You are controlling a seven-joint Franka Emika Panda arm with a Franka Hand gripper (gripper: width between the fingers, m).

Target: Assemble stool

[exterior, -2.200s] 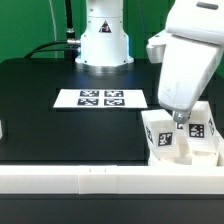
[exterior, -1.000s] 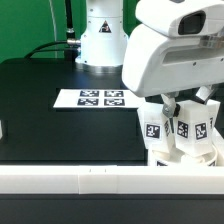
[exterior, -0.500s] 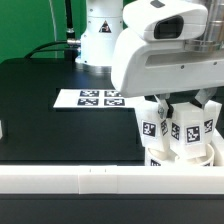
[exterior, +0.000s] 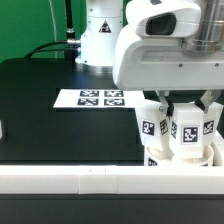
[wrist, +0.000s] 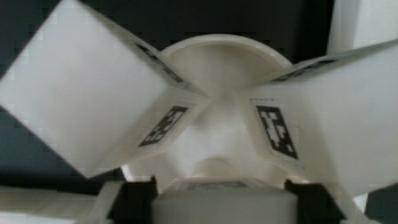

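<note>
Two-finger gripper (exterior: 181, 108) at frame right, jaws closed on a chunky white plastic tagged stool leg (exterior: 188, 132) above the round white seat (exterior: 180, 158).

— What do we make of the stool (exterior: 178, 130)?
— We see white plastic, smooth with a faint sheen; the tags on its legs (wrist: 111, 95) look like matt black-and-white print.
— And the table (exterior: 50, 105)?
— We read it as a matt black surface, even and smooth. The marker board (exterior: 103, 98) looks like thin, flat white sheet, matt.
— The arm's casing (exterior: 160, 45)?
— Glossy white plastic, we think; the border rail (exterior: 70, 180) looks duller white.
</note>
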